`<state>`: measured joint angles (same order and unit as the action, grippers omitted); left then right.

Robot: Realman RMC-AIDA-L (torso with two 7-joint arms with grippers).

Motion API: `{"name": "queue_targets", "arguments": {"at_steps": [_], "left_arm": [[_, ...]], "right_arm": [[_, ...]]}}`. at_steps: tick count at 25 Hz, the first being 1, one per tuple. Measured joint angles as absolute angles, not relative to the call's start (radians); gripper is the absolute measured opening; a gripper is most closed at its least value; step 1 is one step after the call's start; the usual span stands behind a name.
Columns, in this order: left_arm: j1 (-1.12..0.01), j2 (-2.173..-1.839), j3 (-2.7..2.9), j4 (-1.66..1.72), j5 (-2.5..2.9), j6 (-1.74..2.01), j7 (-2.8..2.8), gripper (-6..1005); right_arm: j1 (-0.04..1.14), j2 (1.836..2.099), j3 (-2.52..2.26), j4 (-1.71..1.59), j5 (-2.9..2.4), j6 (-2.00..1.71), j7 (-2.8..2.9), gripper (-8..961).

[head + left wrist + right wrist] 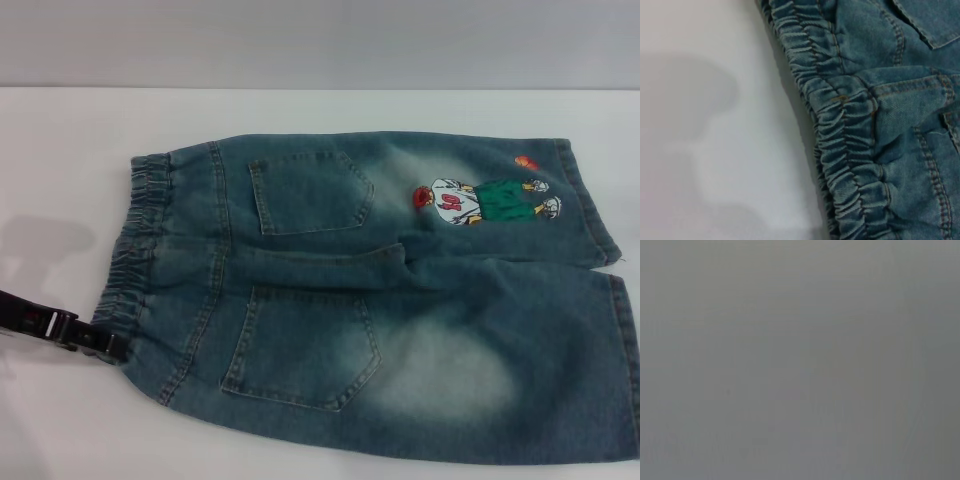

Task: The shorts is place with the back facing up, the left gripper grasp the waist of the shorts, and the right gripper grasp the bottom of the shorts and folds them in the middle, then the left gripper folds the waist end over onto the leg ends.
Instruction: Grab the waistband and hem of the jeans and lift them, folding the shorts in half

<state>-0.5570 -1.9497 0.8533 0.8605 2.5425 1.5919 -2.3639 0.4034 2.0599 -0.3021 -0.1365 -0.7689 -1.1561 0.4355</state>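
- Left gripper [100, 345] sits at the near corner of the waistband [140, 240], coming in low from the robot's left across the table [60, 130]. Its dark tip touches or just overlaps the gathered elastic; whether the fingers are apart or closed on cloth, I cannot tell.
- Left wrist view: only the ruched waistband [850, 150] and bare table beside it. No fingers in view, so no check on the grip from there.
- Right gripper: not seen in the head view. Right wrist view is a blank grey field, nothing to read. Judged parked or away from the work.
- Shorts [400, 300] lie flat, back up: two patch pockets [310, 190] showing, waist toward the robot's left, leg hems [600, 210] toward its right. Cartoon print [480, 200] on the far leg.
- Layout rationale: waist on the left and hems on the right give each arm its own end, matching the task split.
- Low, sideways approach at the corner probably suits getting a finger under the thick elastic edge.
- Stage, judged: no fold made yet; garment fully spread. Left grasp is in hand; the hem grasp is not yet begun.
- Risk: elastic bunching may let the corner slip.
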Motion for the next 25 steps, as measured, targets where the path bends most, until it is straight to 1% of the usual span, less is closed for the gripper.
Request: {"name": "queue_targets", "arguments": {"at_steps": [19,25], "left_arm": [[-0.564,-1.955,0.847,0.858,2.539,1.627,-2.353,829],[-0.566,-1.963,0.847,0.859,2.538,1.628,-2.352,826]], "right_arm": [[0.4,2.059,-0.299,-0.141,-0.768,-1.131,0.436,623],[0.399,2.059,-0.299,-0.141,-0.768,-1.131,0.436,622]]}}
